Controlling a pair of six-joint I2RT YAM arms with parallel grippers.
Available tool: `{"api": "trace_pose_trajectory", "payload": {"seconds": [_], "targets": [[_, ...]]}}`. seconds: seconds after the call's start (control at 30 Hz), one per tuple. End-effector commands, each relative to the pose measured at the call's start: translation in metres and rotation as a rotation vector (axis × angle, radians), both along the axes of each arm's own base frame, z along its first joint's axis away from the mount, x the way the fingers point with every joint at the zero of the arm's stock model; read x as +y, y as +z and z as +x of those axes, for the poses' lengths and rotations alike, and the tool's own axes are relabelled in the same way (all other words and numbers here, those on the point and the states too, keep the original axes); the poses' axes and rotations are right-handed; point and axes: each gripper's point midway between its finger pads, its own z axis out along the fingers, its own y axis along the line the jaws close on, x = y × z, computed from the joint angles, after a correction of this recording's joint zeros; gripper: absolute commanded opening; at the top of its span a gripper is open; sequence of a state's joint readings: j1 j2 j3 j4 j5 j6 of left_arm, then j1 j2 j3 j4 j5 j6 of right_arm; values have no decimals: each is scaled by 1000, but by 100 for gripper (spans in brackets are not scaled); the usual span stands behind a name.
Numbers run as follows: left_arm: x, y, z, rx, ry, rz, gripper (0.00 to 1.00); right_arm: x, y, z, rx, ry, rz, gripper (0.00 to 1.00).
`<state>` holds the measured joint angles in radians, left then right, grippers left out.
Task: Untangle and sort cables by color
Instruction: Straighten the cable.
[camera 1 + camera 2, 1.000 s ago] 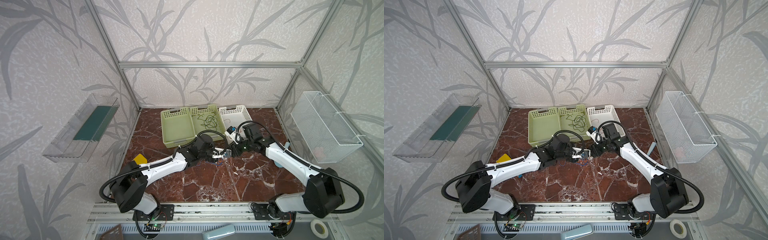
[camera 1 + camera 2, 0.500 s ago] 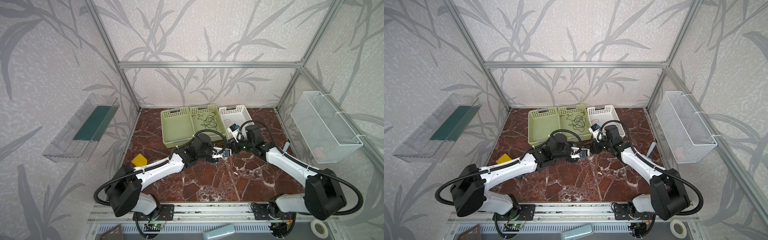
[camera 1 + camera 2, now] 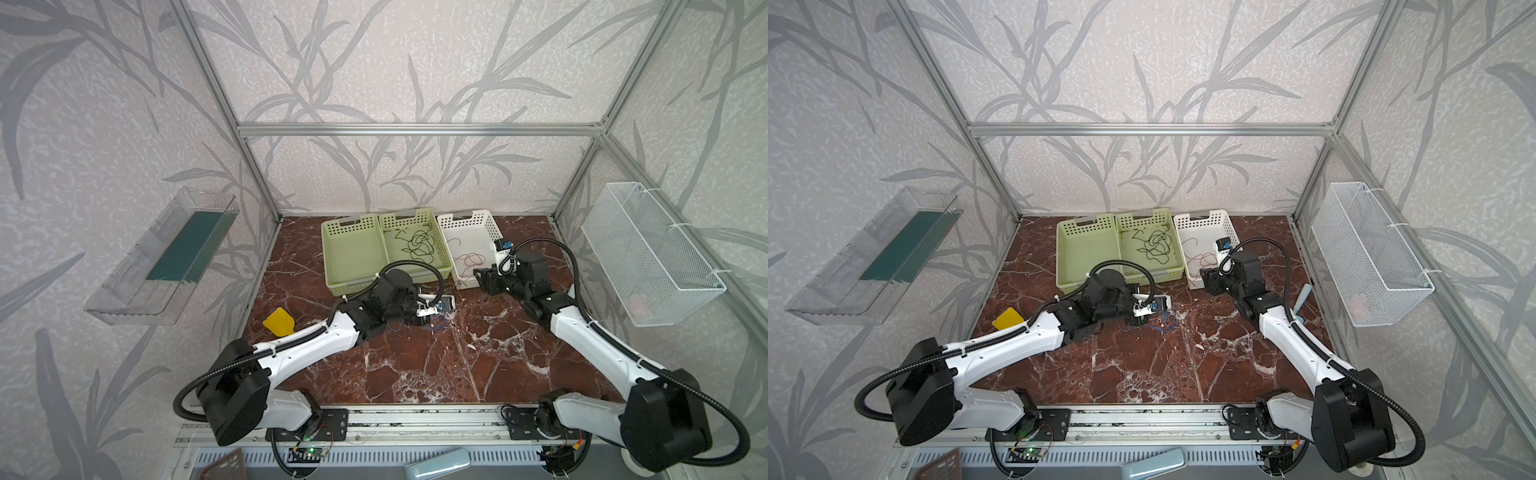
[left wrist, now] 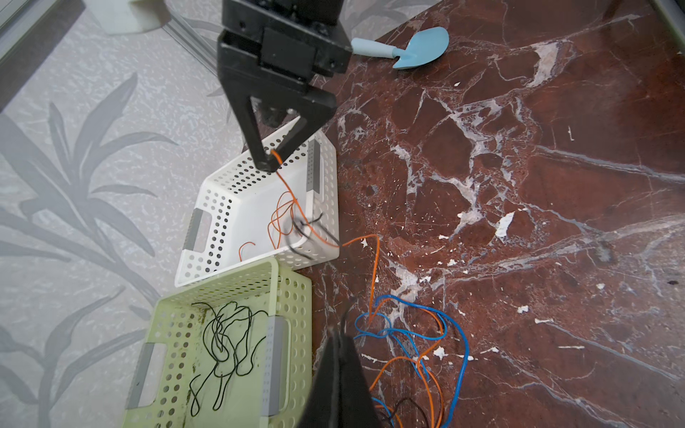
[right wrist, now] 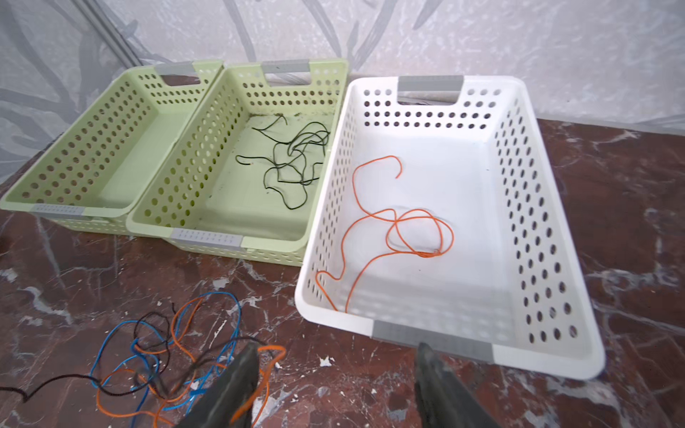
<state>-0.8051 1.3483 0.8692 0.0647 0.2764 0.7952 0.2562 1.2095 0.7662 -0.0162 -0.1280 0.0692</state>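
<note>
Marble table — left end effector together; right end effector apart, orange cable touching.

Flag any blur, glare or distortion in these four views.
Left wrist view: a dark smear crosses the white basket near its wall; the left gripper is a soft black mass. Right wrist view: the right gripper is out of focus, the rest sharp. Both top views: even light, no glare, blue cables barely resolved.
</note>
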Motion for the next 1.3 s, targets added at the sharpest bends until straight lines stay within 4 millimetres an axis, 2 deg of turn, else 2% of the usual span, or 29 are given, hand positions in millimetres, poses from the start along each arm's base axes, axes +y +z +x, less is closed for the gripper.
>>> {"api": "trace_pose_trajectory", "payload": {"seconds": [0.0,0.1,0.17,0.23,0.3,0.4,0.5,0.63,0.87,0.97,1.17,1.27], "targets": [[12,2,4,-3,38,-2,0,-37,2,0,3,-136,-54,66],[18,13,10,-16,64,-35,0,-51,2,-2,17,-182,-71,66],[19,20,12,-24,71,-51,0,-51,-1,-4,32,-165,-86,65],[18,32,15,-30,78,-74,0,-36,-2,-9,34,-74,-62,66],[18,49,18,-36,89,-101,0,-8,-3,-20,19,109,-26,70],[19,83,27,-40,129,-145,0,8,-15,-31,37,186,-17,72],[21,123,33,-66,141,-196,0,18,-28,-43,55,247,-61,74],[20,166,40,-107,139,-219,0,30,-32,-49,40,294,-55,74],[16,205,49,-149,119,-255,0,38,-25,-45,7,322,-38,76],[10,214,52,-154,98,-263,0,45,-5,-46,-47,347,-1,79],[-2,217,49,-126,36,-278,0,66,75,-47,-330,427,86,79],[-8,219,42,-105,-13,-301,0,82,91,-51,-377,516,85,79]]}}
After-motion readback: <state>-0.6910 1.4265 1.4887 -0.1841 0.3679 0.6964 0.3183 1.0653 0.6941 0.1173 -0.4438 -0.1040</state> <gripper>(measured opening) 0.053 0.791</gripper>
